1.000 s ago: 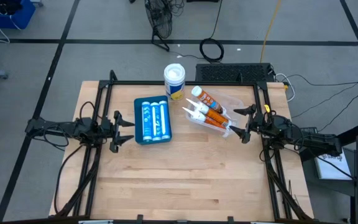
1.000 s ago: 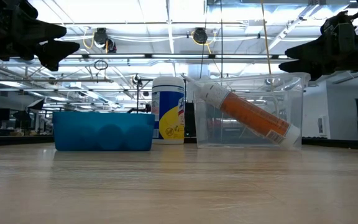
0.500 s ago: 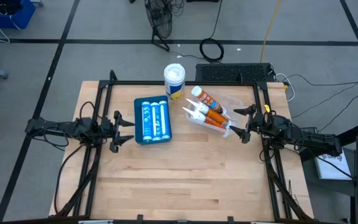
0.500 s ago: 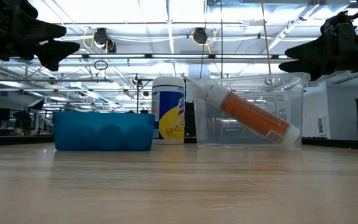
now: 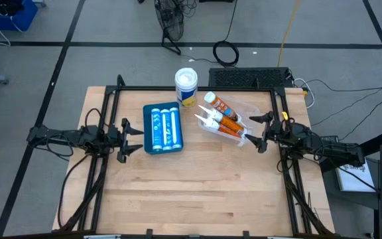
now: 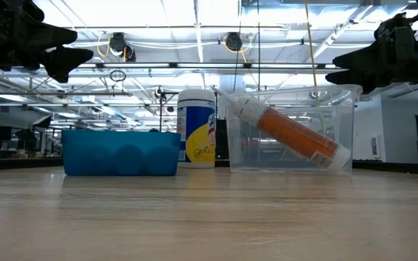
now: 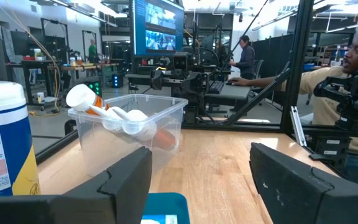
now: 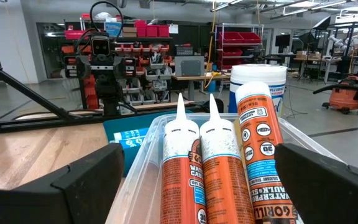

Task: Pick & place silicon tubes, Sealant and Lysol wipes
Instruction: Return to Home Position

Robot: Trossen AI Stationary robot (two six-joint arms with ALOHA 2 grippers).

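Note:
The Lysol wipes canister [image 5: 186, 87], white-lidded, stands upright on its base near the table's far edge. A blue tray [image 5: 162, 128] at the middle left holds three blue-and-white tubes lying side by side. A clear plastic tub [image 5: 225, 121] to the right of the canister holds three orange sealant tubes [image 8: 219, 168], two leaning with their white nozzles up, the third with its nozzle down. My left gripper [image 5: 136, 139] hovers open just left of the blue tray. My right gripper [image 5: 251, 130] hovers open at the tub's right side, above the table, nothing between its fingers.
Black frame rails [image 5: 105, 126] run along the table's left, right and far sides. Bare wood [image 5: 197, 192] covers the near half of the table. A black device [image 5: 251, 78] sits behind the far edge. A person [image 7: 353, 68] sits beyond the table's right side.

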